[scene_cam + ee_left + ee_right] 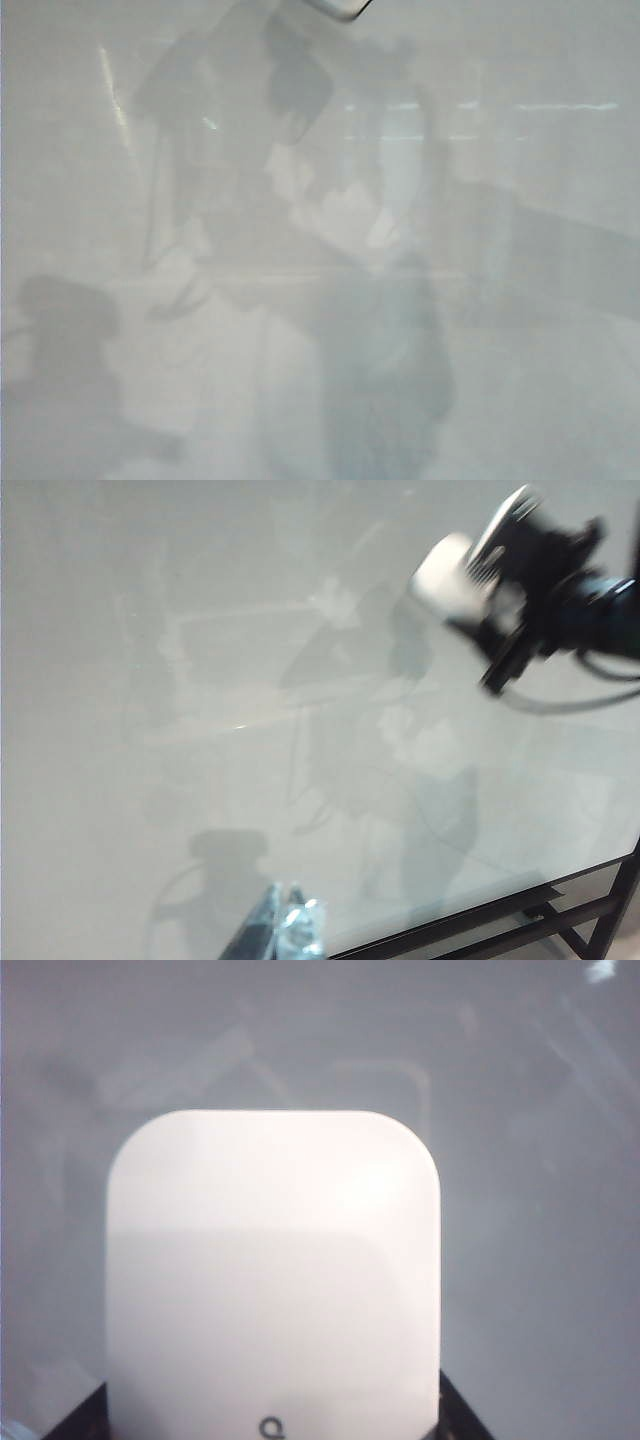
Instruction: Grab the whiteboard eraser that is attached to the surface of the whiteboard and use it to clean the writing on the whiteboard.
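Observation:
The whiteboard (530,330) fills every view, with only shadows and reflections on it; the writing is out of view. My right gripper (273,1415) is shut on the whiteboard eraser (273,1270), a white rounded block with a tiny grey mark, its dark fingers at the block's two lower corners. In the left wrist view the eraser (448,575) hangs in front of the whiteboard (150,680) in the black right gripper (497,585). One corner of the eraser (340,8) shows in the exterior view. My left gripper (288,920) hovers in front of the board, fingers together, holding nothing.
The board's black frame edge (470,928) and a dark stand bar (600,935) run beside the left gripper. A black cable (570,702) loops under the right wrist. Dark arm shadows (70,320) lie on the board.

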